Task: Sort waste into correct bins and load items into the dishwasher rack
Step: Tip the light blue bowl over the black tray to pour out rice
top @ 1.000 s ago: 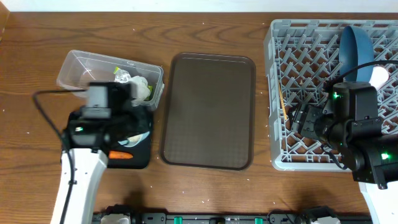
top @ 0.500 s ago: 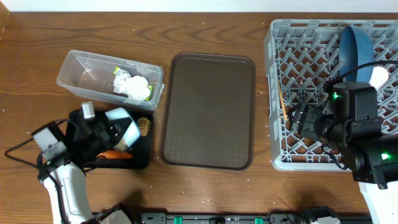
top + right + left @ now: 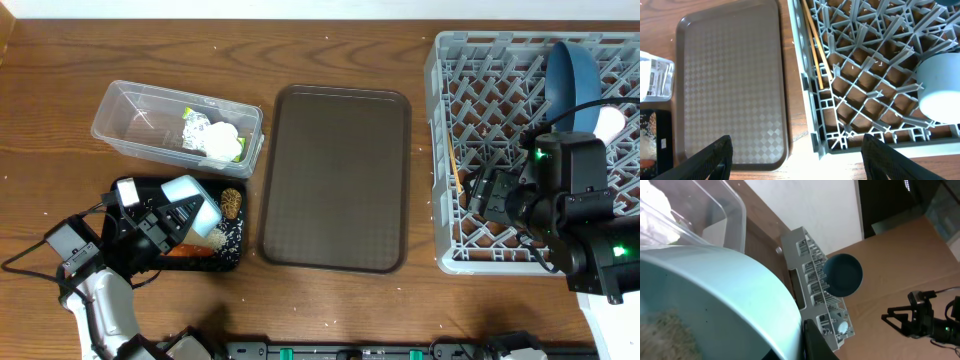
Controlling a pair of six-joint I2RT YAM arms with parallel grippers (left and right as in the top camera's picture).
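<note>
My left gripper [image 3: 165, 222] is shut on a small white cup [image 3: 192, 203] that is blue inside, tilted over the shallow black tray [image 3: 128, 190]. The cup's blue inside [image 3: 715, 295] fills the left wrist view, with one finger [image 3: 815, 342] against its rim. White grains [image 3: 215, 238], a carrot [image 3: 186, 250] and a brown lump [image 3: 232, 201] lie on the black tray. The crumpled wrapper [image 3: 215, 137] lies in the clear tub [image 3: 140, 120]. The grey rack [image 3: 480, 90] holds the dark blue bowl [image 3: 568, 75] and a white cup [image 3: 608, 122]. My right gripper [image 3: 490, 195] is open and empty above the rack's near left corner.
The larger brown serving tray [image 3: 335, 180] lies between the bins and the rack and also shows in the right wrist view [image 3: 730, 80]. Wooden chopsticks [image 3: 815, 45] lie in the rack [image 3: 875, 75] along its left edge. The white bowl is not in view.
My left arm has drawn back toward the front left and tipped the cup over the black tray. White grains now lie on that tray. The right arm has not moved.
</note>
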